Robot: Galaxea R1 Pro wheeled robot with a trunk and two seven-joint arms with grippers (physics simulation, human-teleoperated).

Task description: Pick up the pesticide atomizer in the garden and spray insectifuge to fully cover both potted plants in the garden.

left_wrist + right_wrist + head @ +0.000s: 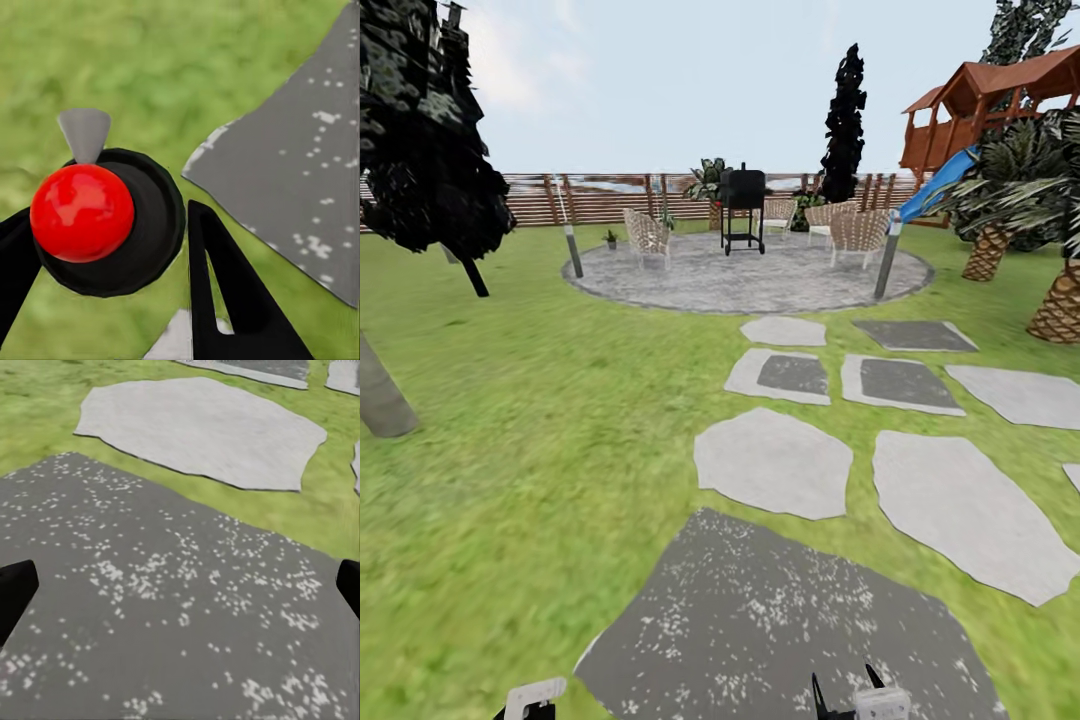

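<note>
In the left wrist view a black round body with a red ball and a grey wedge, which I take for the pesticide atomizer (142, 225), sits between the two black fingers of my left gripper (109, 214), which is shut on it. My right gripper (180, 592) is open, its fingers far apart over a dark speckled stepping stone (172, 607), with nothing between them. Far ahead in the head view, one small potted plant (610, 239) stands at the patio's left edge beside a grey bollard (572, 250). A second bit of green (667, 217) shows behind a wicker chair, too small to tell apart.
The round grey patio (750, 280) holds a black grill (743, 205) and several wicker chairs (647, 235). Stepping stones (775, 462) lead to it across the lawn. A tree trunk (380, 395) stands at the left; palms (1060, 300) and a playhouse with a slide (980, 110) are at the right. A slatted fence (600, 195) closes the back.
</note>
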